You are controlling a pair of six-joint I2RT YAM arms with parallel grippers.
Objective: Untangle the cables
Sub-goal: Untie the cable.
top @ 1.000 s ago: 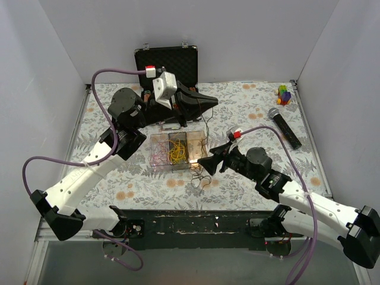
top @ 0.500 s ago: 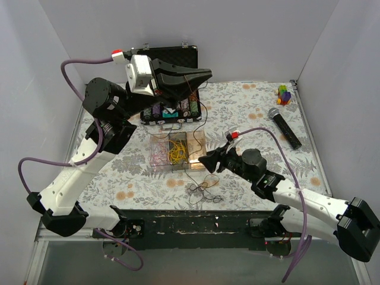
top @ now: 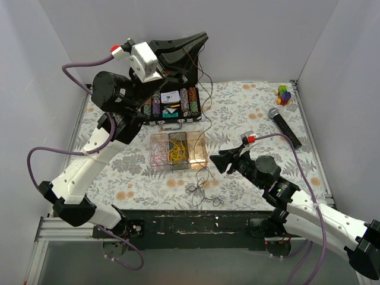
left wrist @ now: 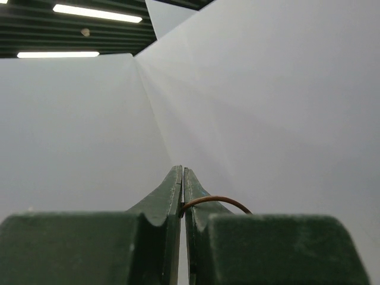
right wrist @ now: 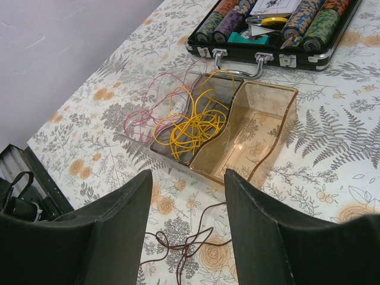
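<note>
My left gripper [top: 202,37] is raised high at the back, shut on a thin brown cable [top: 207,107] that hangs down to a loose tangle [top: 202,191] on the cloth. In the left wrist view the cable [left wrist: 217,200] is pinched between the closed fingers. My right gripper [top: 218,160] is open and empty, low over the table just right of the tangle. The tangle also shows in the right wrist view [right wrist: 187,248] between the spread fingers. A clear three-part tray [top: 198,137] holds a pink cable [top: 158,156] and a yellow cable [top: 176,151].
An open black case [top: 172,104] of poker chips stands behind the tray. A microphone [top: 285,126] and a small coloured toy [top: 284,94] lie at the right back. White walls close three sides.
My left gripper has risen up and back with the brown cable, which still hangs loosely down to the tangle. My right gripper has partly closed and drawn back to the right of the tangle.
</note>
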